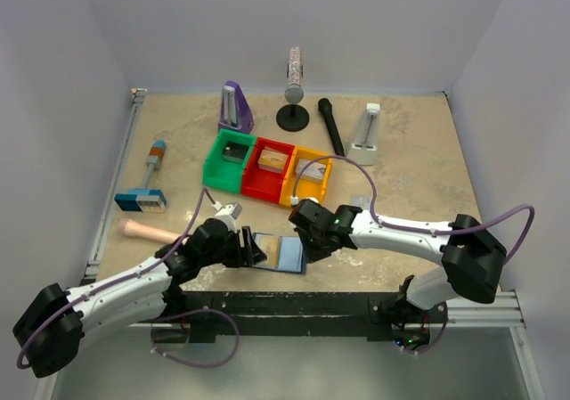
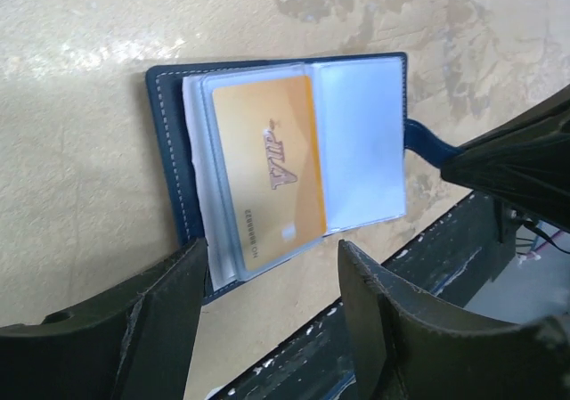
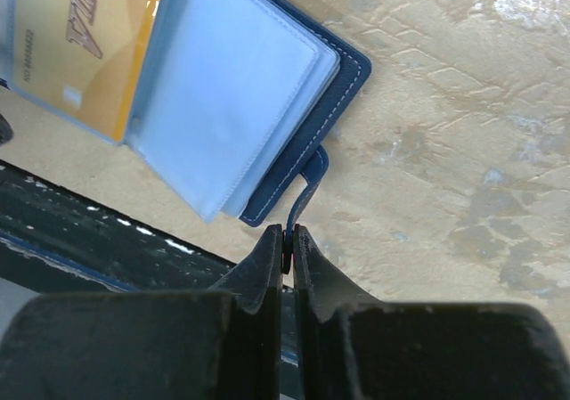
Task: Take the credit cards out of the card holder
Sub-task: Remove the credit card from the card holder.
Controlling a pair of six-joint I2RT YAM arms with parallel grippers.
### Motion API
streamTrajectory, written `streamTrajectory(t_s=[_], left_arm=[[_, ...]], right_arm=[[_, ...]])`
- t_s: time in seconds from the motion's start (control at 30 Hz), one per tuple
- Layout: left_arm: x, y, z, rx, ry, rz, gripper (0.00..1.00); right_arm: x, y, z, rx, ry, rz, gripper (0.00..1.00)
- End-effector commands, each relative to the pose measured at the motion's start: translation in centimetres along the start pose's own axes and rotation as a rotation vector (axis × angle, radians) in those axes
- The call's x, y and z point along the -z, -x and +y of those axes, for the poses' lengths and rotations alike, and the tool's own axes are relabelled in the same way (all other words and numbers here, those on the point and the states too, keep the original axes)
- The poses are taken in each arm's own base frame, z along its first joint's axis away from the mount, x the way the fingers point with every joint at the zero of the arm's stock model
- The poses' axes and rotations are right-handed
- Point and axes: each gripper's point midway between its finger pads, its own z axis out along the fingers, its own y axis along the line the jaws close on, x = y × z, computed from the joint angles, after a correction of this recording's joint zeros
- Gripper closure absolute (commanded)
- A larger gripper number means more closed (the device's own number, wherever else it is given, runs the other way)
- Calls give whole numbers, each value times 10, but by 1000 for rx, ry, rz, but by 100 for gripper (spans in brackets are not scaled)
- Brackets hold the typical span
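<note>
The card holder [image 1: 283, 253] lies open near the table's front edge, its navy cover [image 2: 169, 151] under pale clear sleeves [image 2: 361, 142]. An amber-yellow credit card [image 2: 272, 173] sits inside a sleeve, its lower end reaching towards my left gripper [image 2: 272, 280]. That gripper [image 1: 252, 250] stands open just short of the card's edge, one finger [image 2: 169, 315] over the cover's corner. My right gripper [image 3: 288, 240] is shut on the holder's navy snap strap [image 3: 307, 182], pinning it at the right side [image 1: 307, 238]. The card [image 3: 80, 44] also shows in the right wrist view.
Green [image 1: 229, 158], red [image 1: 270, 168] and yellow [image 1: 307, 175] bins stand behind the holder. Further back are a purple metronome [image 1: 234, 108], a stand [image 1: 294, 106], a black microphone [image 1: 331, 126] and a white metronome [image 1: 365, 137]. A blue-and-white block [image 1: 140, 200] lies left. The black rail [image 1: 294, 302] borders the front.
</note>
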Motion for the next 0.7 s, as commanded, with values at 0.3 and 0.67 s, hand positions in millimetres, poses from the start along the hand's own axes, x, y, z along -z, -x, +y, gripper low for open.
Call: streamTrajectory(t_s=[0.3,0.67], left_arm=[[11,8,6,-6,36,-57,36],[16,27,-8,-13,1,-121,37]], right_arm=[[39,7,-31,6,-124,-93,52],[85,53,35,54,251,-339,51]])
